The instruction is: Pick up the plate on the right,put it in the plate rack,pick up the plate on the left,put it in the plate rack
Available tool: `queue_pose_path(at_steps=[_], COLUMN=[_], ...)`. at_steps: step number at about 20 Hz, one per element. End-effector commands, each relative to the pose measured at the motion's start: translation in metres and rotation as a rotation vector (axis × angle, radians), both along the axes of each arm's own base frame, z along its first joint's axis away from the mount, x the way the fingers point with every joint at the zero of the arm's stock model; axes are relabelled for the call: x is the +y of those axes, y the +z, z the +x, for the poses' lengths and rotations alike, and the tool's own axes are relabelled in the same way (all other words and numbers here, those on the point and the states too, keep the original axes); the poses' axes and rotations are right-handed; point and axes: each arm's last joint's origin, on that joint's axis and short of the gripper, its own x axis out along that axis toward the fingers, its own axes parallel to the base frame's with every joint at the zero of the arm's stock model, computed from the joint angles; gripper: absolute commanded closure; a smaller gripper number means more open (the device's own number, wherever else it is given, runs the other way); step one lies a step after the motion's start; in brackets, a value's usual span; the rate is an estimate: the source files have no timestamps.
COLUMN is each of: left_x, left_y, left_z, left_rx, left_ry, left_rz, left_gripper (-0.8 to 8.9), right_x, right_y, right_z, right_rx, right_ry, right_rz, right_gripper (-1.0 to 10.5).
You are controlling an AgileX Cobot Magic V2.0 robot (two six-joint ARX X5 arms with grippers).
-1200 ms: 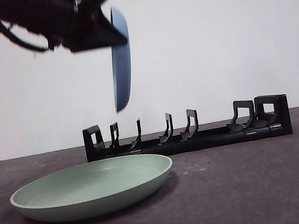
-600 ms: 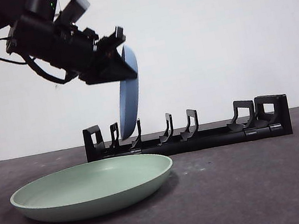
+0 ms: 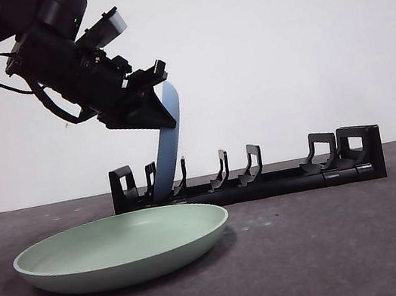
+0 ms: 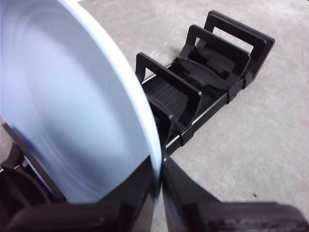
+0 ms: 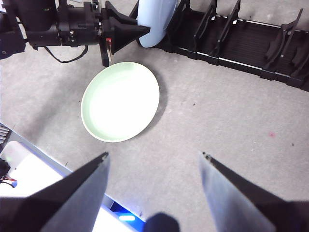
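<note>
A: How far along is the task?

B: Partway. The left gripper (image 3: 156,117), upper left of the front view, clamps the pale blue round plate (image 3: 166,142), its lower edge down between prongs of the long black plastic plate rack (image 3: 280,178), not released.

A: What remains?

B: The wide green plate (image 3: 123,247), lower left, lies untouched before the rack. The right gripper (image 5: 153,159) hangs wide, empty.

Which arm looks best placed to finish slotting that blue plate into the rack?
The left one. Its gripper is shut on the blue plate, whose lower edge is already down among the prongs of the rack. The right gripper hangs open and empty, well above the table.
</note>
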Motion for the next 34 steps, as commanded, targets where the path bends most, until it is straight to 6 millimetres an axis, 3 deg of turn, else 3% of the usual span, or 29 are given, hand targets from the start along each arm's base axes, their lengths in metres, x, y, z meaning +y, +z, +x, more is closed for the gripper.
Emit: queue_pose_path(at_steps=[1, 4, 9, 13, 17, 23, 25, 27, 30, 34], left_x=[0.003, 0.002, 0.003, 0.008, 0.02, 0.05, 0.063, 0.076, 0.094, 0.114], left_y=[-0.009, -0.01, -0.002, 0.023, 0.059, 0.112, 0.126, 0.136, 0.147, 0.156], left_z=[0.0, -0.002, -0.004, -0.016, -0.04, -0.105, -0.132, -0.16, -0.199, -0.239], left_rx=[0.047, 0.061, 0.066, 0.028, 0.003, -0.038, -0.047, -0.045, -0.068, -0.123], left_ry=[0.021, 0.003, -0.014, -0.015, -0.016, -0.062, -0.077, -0.083, -0.104, -0.135], left_rz=[0.028, 0.023, -0.017, -0.035, -0.046, 0.031, 0.056, 0.067, 0.102, 0.154], left_gripper=[7.69, 6.2, 6.2, 6.2, 6.2, 5.93, 4.63, 4.12, 3.36, 3.3], right_x=[0.001, 0.001, 0.001, 0.001, 0.002, 0.009, 0.012, 0.019, 0.04, 0.085], right_y=[-0.002, -0.002, -0.002, -0.002, -0.006, -0.019, -0.026, -0.035, -0.053, -0.086], right_z=[0.002, 0.001, 0.001, 0.002, 0.01, 0.041, 0.055, 0.069, 0.091, 0.118], right_rx=[0.0, 0.001, 0.001, 0.001, 0.023, 0.07, 0.099, 0.139, 0.19, 0.26], right_ry=[0.01, 0.009, 0.009, 0.009, 0.009, 0.014, 0.023, 0.053, 0.111, 0.208], right_rz=[-0.005, -0.005, -0.006, -0.005, -0.01, -0.013, -0.006, 0.004, -0.012, -0.045], right_gripper=[6.3, 6.3, 6.3, 6.3, 6.3, 6.3, 6.3, 6.3, 6.3, 6.3])
